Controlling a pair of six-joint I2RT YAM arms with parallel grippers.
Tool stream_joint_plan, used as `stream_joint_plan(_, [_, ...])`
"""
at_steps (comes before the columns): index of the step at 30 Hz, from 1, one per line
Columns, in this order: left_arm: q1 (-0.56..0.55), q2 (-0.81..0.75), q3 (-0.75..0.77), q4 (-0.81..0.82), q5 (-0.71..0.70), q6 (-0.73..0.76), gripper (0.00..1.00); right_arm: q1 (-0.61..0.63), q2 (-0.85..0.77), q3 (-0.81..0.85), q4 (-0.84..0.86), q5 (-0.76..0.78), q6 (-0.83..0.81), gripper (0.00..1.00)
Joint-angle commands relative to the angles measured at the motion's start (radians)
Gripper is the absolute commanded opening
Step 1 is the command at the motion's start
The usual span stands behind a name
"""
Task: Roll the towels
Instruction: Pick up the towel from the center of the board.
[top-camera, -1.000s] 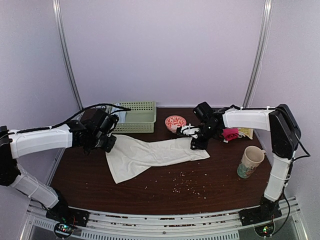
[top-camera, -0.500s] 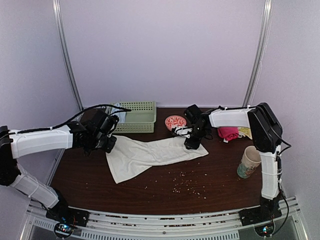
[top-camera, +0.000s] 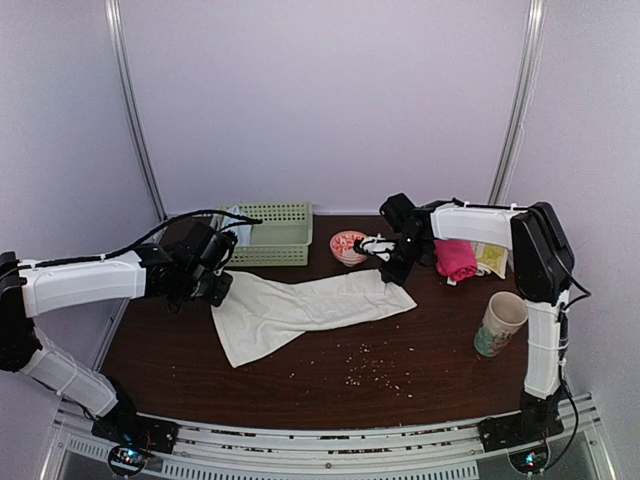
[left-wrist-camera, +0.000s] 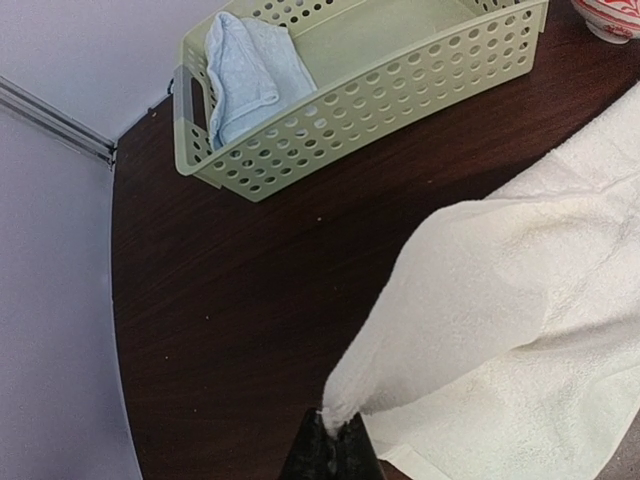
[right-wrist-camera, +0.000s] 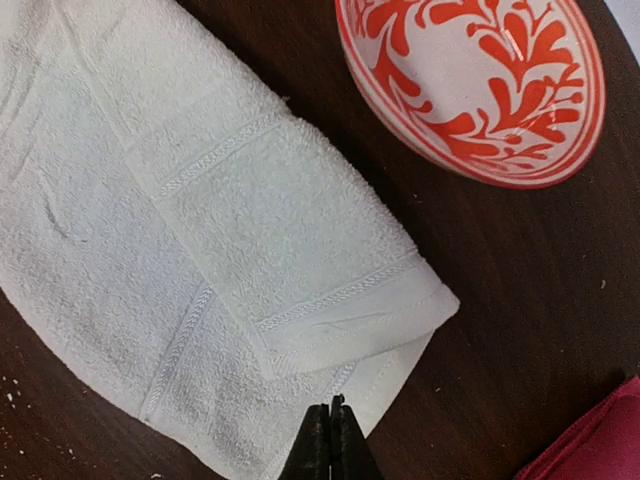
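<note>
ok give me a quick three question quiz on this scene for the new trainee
1. True or false: the pale blue towel lies inside the green basket.
2. The left gripper is shut on: a) the mug b) the off-white towel c) the pink cloth.
3. Name the red-patterned dish beside that towel's right end.
Key: 1 true; 2 b; 3 the bowl.

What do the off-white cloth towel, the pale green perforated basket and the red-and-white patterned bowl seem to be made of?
The off-white cloth towel: likely cotton terry, matte; looped nap and woven hem bands.
The pale green perforated basket: moulded plastic, smooth; even round holes, faintly translucent walls.
The red-and-white patterned bowl: probably glazed ceramic, possibly melamine; glossy highlights.
</note>
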Motion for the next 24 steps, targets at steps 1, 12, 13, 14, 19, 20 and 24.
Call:
stream_joint_plan(1, [0.010,0.003,0.000,0.046,-0.015,0.012,0.00,-0.001,-0.137,-0.022,-0.002,-0.041,0.013,0.00])
stream_joint_plan(12, [0.013,-0.001,0.001,0.061,-0.006,0.020,0.00,-0.066,0.009,0.089,0.014,-0.093,0.273,0.42])
stream_joint_plan(13, [0.013,-0.003,0.000,0.062,-0.007,0.021,0.00,-0.074,0.022,0.099,0.005,-0.105,0.290,0.42])
stream_joint_plan(14, [0.013,-0.003,-0.001,0.063,-0.006,0.022,0.00,-0.082,0.034,0.108,-0.006,-0.118,0.303,0.42])
stream_joint_plan(19, [0.015,0.000,-0.007,0.074,-0.005,0.018,0.00,-0.121,0.085,0.132,-0.023,-0.214,0.344,0.43])
stream_joint_plan(20, [0.014,0.001,-0.008,0.075,-0.005,0.020,0.00,-0.125,0.095,0.134,-0.027,-0.225,0.346,0.43])
stream_joint_plan(24, [0.015,0.010,-0.008,0.079,-0.001,0.021,0.00,-0.130,0.127,0.139,-0.044,-0.317,0.342,0.41])
